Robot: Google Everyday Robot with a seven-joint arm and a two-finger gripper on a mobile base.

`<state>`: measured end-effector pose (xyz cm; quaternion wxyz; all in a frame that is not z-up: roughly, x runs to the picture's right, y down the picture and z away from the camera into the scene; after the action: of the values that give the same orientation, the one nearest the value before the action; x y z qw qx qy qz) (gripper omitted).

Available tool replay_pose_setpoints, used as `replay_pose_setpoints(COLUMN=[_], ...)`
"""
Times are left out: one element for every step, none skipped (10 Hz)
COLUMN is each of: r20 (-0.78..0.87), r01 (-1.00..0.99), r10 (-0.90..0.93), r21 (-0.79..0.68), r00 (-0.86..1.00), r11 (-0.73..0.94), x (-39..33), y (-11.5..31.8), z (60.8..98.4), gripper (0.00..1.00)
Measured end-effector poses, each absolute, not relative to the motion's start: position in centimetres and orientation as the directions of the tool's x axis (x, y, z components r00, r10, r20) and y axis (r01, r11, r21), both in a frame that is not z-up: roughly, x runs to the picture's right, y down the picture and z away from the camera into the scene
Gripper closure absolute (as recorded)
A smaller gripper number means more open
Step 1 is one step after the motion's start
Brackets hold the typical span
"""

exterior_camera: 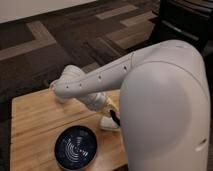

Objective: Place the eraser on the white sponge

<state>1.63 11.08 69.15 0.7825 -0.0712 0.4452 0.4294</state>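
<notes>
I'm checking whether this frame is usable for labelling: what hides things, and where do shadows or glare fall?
Camera view: the robot's bulky white arm shell fills the right side and hides that end of the light wooden table. The gripper hangs well above the table near the small white sponge, partly masked. Soft reflections streak the dark blue patterned bowl. Lighting is even; no hard shadows.
</notes>
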Motion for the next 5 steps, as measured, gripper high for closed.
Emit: replay_pose_setpoints(r20=[-0.753, -0.755, -0.758, -0.762, -0.767], r01=[-0.728, -0.724, -0.722, -0.719, -0.718], r10=[0.605, 0.597, 0.590, 0.580, 0.571], r21=[0.259, 0.248, 0.240, 0.228, 0.217], r00=[0.260, 0.272, 0.279, 0.288, 0.293], r11=[0.635, 0.644, 0.649, 0.656, 0.661], x=[0.5, -0.1, -0.5, -1.1, -1.6], y=[10.7, 10.9, 11.1, 11.7, 12.1], z=[69.8, 70.4, 70.7, 71.2, 71.4], gripper=[1.00, 1.00, 1.00, 1.00, 1.00])
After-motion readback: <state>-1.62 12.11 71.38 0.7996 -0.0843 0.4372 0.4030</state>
